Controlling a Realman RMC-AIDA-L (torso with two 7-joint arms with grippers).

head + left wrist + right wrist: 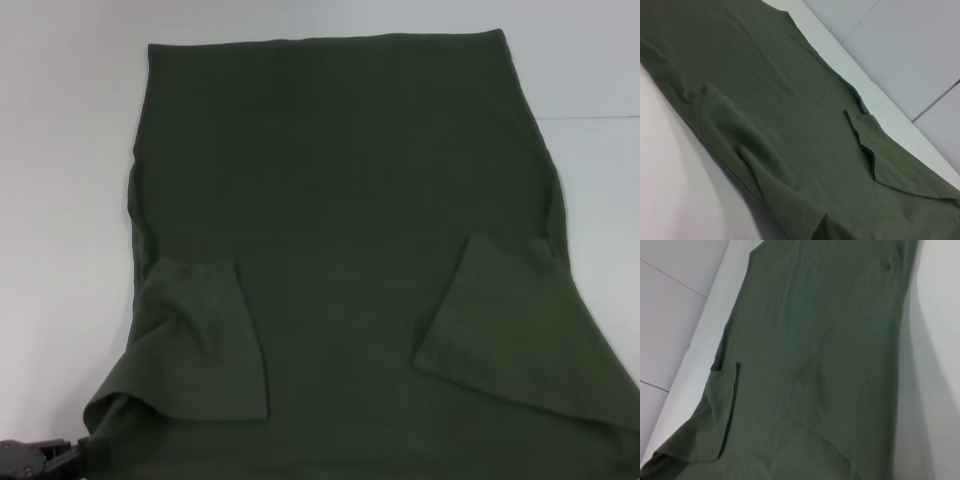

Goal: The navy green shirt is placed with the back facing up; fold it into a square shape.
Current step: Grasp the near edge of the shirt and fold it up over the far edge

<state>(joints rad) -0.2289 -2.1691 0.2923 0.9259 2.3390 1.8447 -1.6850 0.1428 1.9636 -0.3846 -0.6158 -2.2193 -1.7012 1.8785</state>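
Observation:
The navy green shirt (340, 200) lies flat on the white table, its straight hem at the far side. Both short sleeves are folded inward onto the body: one flap (200, 340) at the near left and one (510, 320) at the near right. A dark part of my left gripper (40, 460) shows at the near left corner, holding the shirt's edge. The left wrist view shows the shirt (780, 115) with both sleeve flaps, and the right wrist view shows the shirt (830, 355) with one flap (715, 415). My right gripper is out of view.
Bare white table (60, 200) borders the shirt on the left, the right and the far side. A thin seam line (600, 117) crosses the surface at the far right. Beyond the table edge, grey panels (900, 45) show in the left wrist view.

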